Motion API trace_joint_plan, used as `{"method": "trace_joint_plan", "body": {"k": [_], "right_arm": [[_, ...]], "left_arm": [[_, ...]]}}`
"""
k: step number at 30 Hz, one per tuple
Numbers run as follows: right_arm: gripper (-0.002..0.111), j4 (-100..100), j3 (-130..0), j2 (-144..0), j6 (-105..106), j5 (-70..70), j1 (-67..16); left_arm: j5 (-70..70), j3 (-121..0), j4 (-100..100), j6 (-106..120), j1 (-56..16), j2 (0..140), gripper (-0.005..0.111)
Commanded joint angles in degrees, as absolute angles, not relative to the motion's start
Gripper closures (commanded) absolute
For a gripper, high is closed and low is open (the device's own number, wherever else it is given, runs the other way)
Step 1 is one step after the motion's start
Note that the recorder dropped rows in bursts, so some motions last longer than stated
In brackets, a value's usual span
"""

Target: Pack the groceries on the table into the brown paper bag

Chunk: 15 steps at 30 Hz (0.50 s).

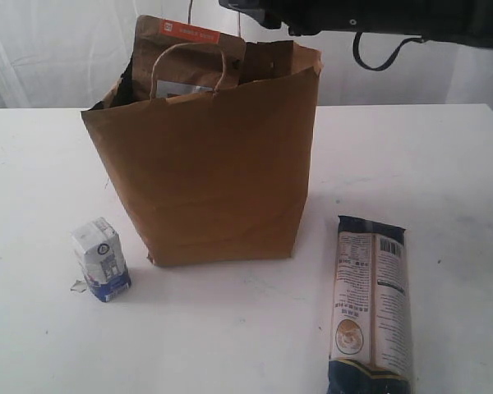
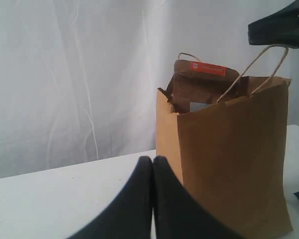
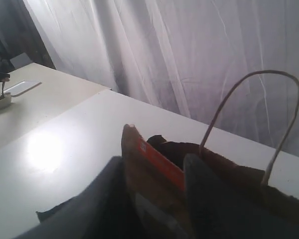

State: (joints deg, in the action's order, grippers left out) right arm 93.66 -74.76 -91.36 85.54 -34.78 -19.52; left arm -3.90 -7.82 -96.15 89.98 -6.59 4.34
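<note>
Above the bag's open mouth, the right fingers (image 3: 102,204) stand parted with nothing between them, clear of the brown orange-striped pouch (image 3: 152,169). The gap looks wider than the pouch's thin top edge, and neither finger touches it. The pouch stands upright inside the brown paper bag (image 1: 214,180), its orange strip and folded top poking up past the ragged rim, just behind a looped cord handle (image 3: 284,109). Seen from across the room, the dark right arm (image 1: 378,16) reaches in along the top, over the bag. Off to the bag's other side, the left fingers (image 2: 139,199) are pressed flat together with nothing between them, held high over the white surface (image 1: 230,336) and pointing toward the bag's side wall without touching it. The bag stands upright near the middle of the surface. A small white-blue carton (image 1: 103,258) stands just beside its lower left corner, slightly tilted. A long dark-blue packet (image 1: 370,304) lies flat on the right, clear of the bag, with one end running off the near edge of the exterior view. A white curtain (image 2: 65,74) hangs behind everything.
</note>
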Motion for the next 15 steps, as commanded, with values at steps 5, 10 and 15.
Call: {"method": "trace_joint_plan", "body": {"k": [5,10,15], "right_arm": [[0.087,85.68,-74.74,-87.24,84.71,-26.71,-19.33],[0.108,61.5,-74.52,-81.74,76.83,-13.02,-19.33],[0.108,41.97,-74.52,-79.85,68.25,-13.46,-17.25]], "left_arm": [[-4.09,-8.04,-96.52,89.92,-6.44,4.53,0.107],[-3.97,-8.04,-96.52,89.92,-6.44,4.53,0.107],[-3.97,-8.04,-96.52,89.92,-6.44,4.53,0.107]]}}
